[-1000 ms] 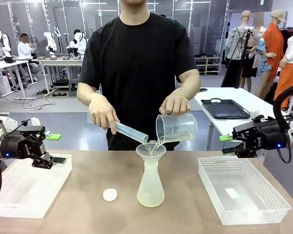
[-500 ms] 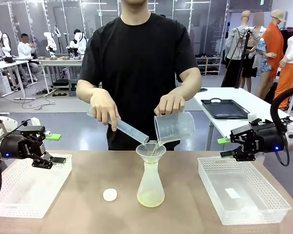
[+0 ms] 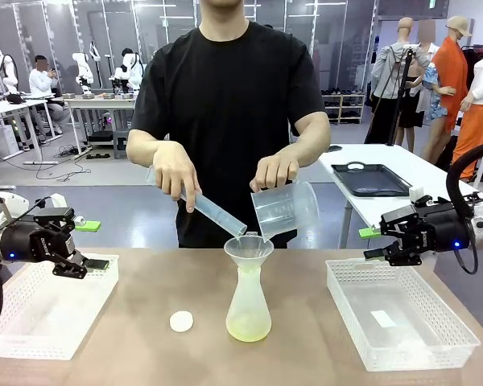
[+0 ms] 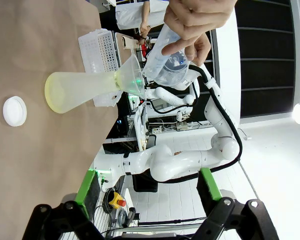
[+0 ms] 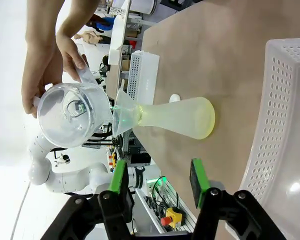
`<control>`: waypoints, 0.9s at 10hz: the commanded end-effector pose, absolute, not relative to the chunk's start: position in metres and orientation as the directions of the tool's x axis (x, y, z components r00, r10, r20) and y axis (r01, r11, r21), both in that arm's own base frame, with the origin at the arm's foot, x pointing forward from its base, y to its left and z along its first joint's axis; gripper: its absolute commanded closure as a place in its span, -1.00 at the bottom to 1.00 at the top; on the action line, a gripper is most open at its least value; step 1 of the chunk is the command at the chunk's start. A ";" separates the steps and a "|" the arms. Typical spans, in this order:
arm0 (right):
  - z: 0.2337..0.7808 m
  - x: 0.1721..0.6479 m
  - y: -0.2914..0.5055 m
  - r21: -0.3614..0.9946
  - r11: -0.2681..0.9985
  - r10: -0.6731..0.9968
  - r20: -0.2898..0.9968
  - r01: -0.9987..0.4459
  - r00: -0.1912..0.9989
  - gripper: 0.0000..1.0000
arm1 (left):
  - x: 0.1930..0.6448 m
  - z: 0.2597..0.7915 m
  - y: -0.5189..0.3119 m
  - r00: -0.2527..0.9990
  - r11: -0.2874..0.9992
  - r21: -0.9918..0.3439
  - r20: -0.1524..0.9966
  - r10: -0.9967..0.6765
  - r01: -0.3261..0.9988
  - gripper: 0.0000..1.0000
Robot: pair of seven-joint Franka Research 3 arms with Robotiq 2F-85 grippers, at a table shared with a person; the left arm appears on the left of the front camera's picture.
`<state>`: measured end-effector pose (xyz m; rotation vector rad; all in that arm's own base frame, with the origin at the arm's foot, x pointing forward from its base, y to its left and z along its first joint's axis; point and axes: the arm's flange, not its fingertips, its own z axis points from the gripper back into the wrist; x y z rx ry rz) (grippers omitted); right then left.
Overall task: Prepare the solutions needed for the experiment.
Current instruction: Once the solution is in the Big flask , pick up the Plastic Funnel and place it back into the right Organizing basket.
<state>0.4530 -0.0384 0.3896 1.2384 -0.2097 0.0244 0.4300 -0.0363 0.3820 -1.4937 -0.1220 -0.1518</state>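
The solutions show as a shallow yellow-green layer [image 3: 248, 329] at the bottom of a translucent flask [image 3: 248, 301] in the middle of the table, with a funnel [image 3: 249, 247] in its neck. The person tilts a graduated cylinder [image 3: 205, 209] into the funnel and holds a clear beaker [image 3: 286, 209] beside it. My left gripper [image 3: 91, 244] hovers open over the left basket. My right gripper [image 3: 373, 243] hangs open past the right basket's far left corner. In the wrist views the flask [image 4: 82, 90] [image 5: 177, 116] lies sideways beyond my empty left gripper [image 4: 149, 187] and right gripper [image 5: 158, 182].
A white round cap [image 3: 181, 322] lies on the table left of the flask. White perforated baskets stand at the left [image 3: 16, 342] and right [image 3: 350, 322]; the right one holds a small white slip. A side table with a black tray [image 3: 370, 178] is behind on the right.
The person has tipped the beaker further down toward the funnel and drawn it slightly left; the cylinder still points into the funnel. My right gripper has dipped a little.
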 end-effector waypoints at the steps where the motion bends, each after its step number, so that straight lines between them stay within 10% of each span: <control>1: 0.390 0.454 -0.039 0.934 0.331 -0.098 0.174 -0.133 0.980 -0.27 | 0.431 0.384 -0.038 0.982 0.059 -0.981 0.186 -0.018 0.186 -1.00; 9: 0.377 0.447 -0.054 0.962 0.261 -0.065 0.100 -0.079 0.993 -0.27 | 0.431 0.384 -0.038 0.982 0.059 -0.981 0.186 -0.018 0.186 -1.00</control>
